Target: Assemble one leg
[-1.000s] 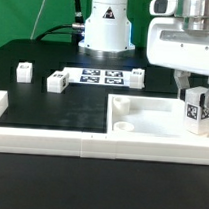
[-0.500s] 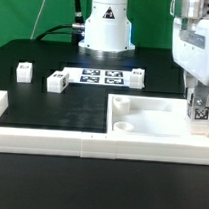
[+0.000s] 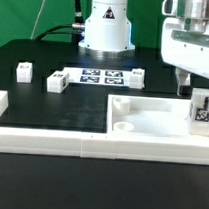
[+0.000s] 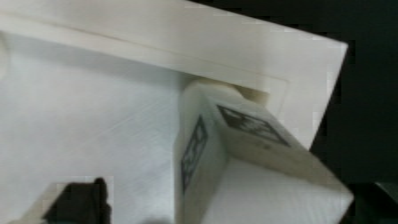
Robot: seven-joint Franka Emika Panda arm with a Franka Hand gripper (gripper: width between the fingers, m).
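The leg (image 3: 201,106), a small white block with a black-and-white marker on its face, stands in the near corner of the large white tray (image 3: 151,123) on the exterior view's right. My gripper (image 3: 195,89) hovers just above it, fingers straddling its top. In the wrist view the leg (image 4: 240,150) fills the space between the jaws. One dark fingertip (image 4: 75,200) stands apart from its side with a gap, so the gripper is open. The tray's rim (image 4: 196,40) runs behind the leg.
Three more small white legs lie on the black table (image 3: 23,72), (image 3: 58,83), (image 3: 137,76). The marker board (image 3: 102,76) lies before the robot base (image 3: 105,27). A white rail (image 3: 50,139) runs along the front edge.
The gripper released the leg in the tray corner. The leg stays standing in the tray.
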